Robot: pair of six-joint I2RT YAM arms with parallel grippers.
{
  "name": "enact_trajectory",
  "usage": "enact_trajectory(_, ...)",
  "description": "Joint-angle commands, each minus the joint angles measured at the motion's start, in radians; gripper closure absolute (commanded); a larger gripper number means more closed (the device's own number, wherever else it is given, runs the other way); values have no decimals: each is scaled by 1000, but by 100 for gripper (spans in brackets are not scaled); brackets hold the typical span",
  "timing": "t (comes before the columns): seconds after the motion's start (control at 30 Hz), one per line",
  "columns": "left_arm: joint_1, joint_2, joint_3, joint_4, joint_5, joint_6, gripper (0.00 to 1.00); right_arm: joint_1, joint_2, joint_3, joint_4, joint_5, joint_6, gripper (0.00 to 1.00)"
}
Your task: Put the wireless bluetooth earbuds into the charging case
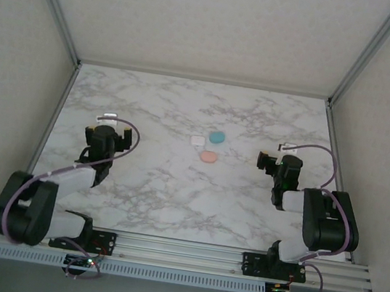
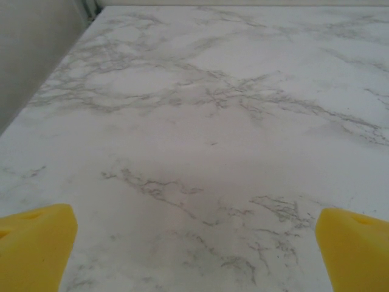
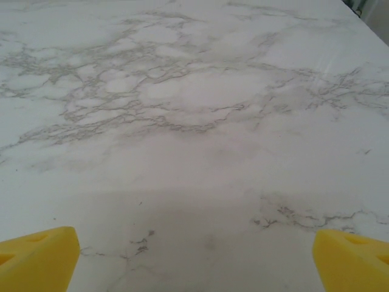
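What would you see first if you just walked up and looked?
Three little things huddle mid-table: a teal oval, a pink oval and a white piece. A black arm waits on each side, the left arm and the right arm, both away from them. Up close, the yellow left fingers and right fingers stand wide open over the marble.

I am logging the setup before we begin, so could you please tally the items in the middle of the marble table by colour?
Teal oval plastic case: 1
Salmon-pink oval plastic case: 1
Small white squarish item, too small to identify: 1
Total: 3
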Motion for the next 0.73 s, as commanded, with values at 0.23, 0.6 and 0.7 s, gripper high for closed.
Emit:
enact_trajectory(0.23,166,213,-11,291,214,-54,0,0,0,21,27,28,13,1)
enact_trajectory(0.6,156,227,3,299,190,-48,0,1,0,21,26,26,13,1)
enact_trajectory(0.7,158,227,4,296,201,-44,0,0,1,22,27,26,12,1)
